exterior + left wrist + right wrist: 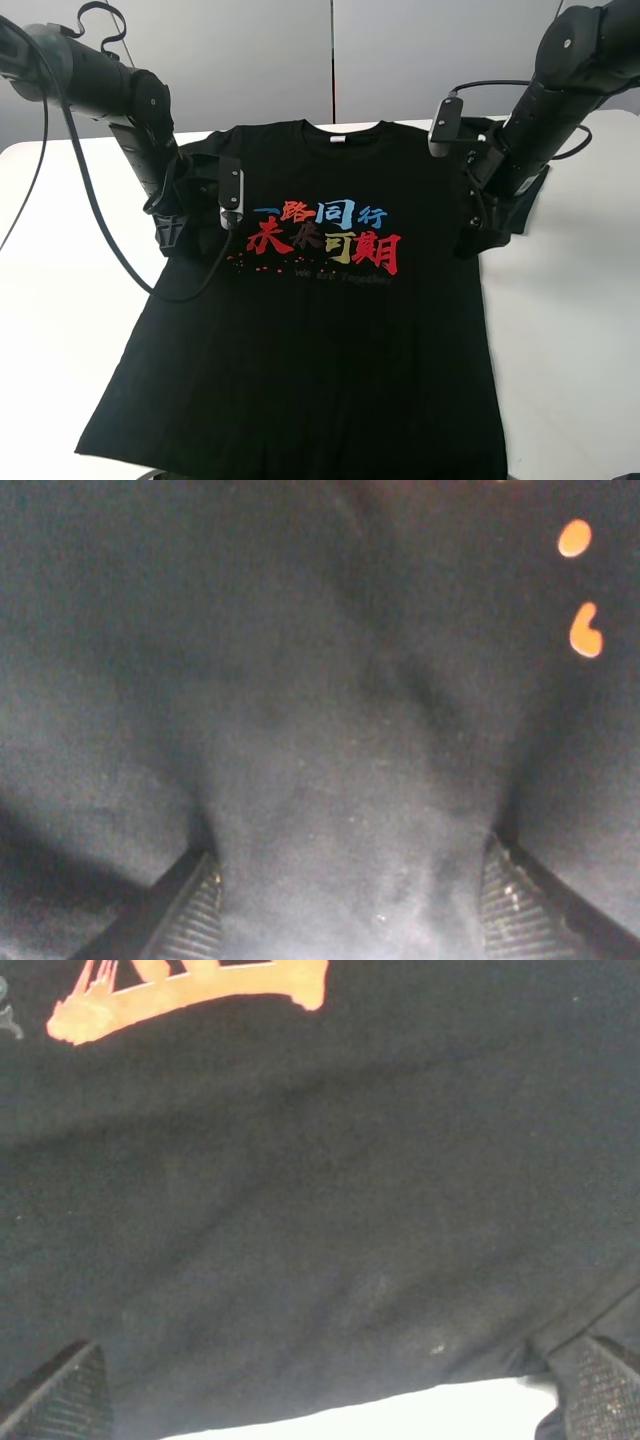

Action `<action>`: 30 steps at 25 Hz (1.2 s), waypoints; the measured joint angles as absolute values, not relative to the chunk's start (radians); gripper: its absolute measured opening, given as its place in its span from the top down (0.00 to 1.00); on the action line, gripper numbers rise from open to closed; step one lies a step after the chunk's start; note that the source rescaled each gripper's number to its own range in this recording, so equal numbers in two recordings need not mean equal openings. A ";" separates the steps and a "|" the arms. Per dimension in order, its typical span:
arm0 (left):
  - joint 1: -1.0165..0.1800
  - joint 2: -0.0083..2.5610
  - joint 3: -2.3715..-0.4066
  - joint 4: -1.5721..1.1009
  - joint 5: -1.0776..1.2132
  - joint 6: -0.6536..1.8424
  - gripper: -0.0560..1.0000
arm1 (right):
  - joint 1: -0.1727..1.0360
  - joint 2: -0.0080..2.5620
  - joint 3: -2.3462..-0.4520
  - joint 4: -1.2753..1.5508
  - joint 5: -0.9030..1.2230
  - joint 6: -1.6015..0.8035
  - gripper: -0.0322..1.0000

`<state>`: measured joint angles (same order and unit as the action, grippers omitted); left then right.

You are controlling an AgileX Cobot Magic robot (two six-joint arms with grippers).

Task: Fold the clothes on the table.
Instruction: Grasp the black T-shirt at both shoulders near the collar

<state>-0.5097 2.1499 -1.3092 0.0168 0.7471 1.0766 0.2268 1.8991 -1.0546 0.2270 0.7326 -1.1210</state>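
Observation:
The black T-shirt (310,340) lies flat and face up on the white table (565,330), neck at the far side, with its white neck label (337,141) and coloured characters (325,235) showing. My left gripper (170,232) is down on the shirt's left sleeve. In the left wrist view (355,910) its fingers (195,915) are partly closed, with a ridge of black cloth (350,810) bunched between them. My right gripper (472,240) is down at the right sleeve. In the right wrist view (330,1390) its fingers (70,1395) are wide apart over the shirt's edge (330,1260).
Bare white table (400,1415) shows just beyond the shirt's edge in the right wrist view. The table top extends left (60,250) and right of the shirt. A grey wall (330,60) stands behind the table. Black cables (90,210) hang from the left arm over the table.

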 joint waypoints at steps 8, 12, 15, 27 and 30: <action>-0.510 2.151 -1.311 0.015 0.748 1.077 0.25 | 0.236 1.940 -1.034 0.261 0.743 -1.143 0.07; -0.508 2.151 -1.311 0.013 0.748 1.077 0.25 | 0.291 1.961 -1.034 0.246 0.718 -1.157 0.10; -0.508 2.151 -1.311 0.013 0.748 1.077 0.25 | 0.336 1.991 -1.034 0.194 0.689 -1.152 0.10; -0.508 2.152 -1.311 0.008 0.751 1.077 0.25 | 0.359 2.014 -1.037 -0.129 0.669 -0.874 0.10; -0.508 2.152 -1.311 0.008 0.751 1.077 0.25 | 0.359 2.014 -1.037 -0.138 0.669 -0.872 0.10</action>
